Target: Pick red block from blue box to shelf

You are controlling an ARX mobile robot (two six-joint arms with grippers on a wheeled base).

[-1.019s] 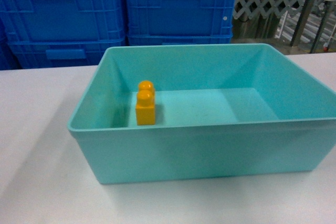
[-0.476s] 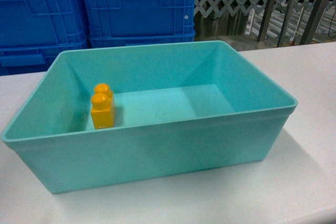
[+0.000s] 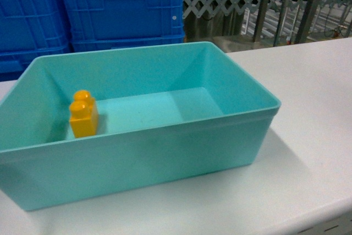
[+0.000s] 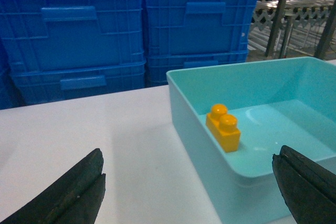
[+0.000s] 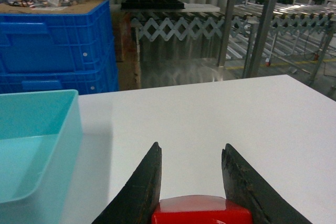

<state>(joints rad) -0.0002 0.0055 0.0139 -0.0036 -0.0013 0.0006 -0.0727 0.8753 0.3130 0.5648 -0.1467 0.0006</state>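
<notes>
**Red block held in right gripper, outside the blue box**

In the right wrist view we see the red block (image 5: 202, 211) seated between the two dark fingers of the right gripper (image 5: 192, 182), which is closed onto it from both sides. Only the block's smooth, glossy upper face shows at the bottom edge. It hangs above the white table (image 5: 210, 114), to the right of the blue box (image 5: 37, 150) and clear of its rim.

The left gripper (image 4: 189, 192) is spread wide and holds nothing; its finger tips straddle the near corner of the box.

The head view shows neither gripper nor the red block. It does show most of the box: a smooth-walled, rolled-rim turquoise tub holding a yellow brick (image 3: 83, 115) with two round studs near its left wall. Ribbed dark blue crates (image 3: 118, 9) stand behind, and steel shelf uprights (image 5: 268, 22) rise beyond the table.
</notes>
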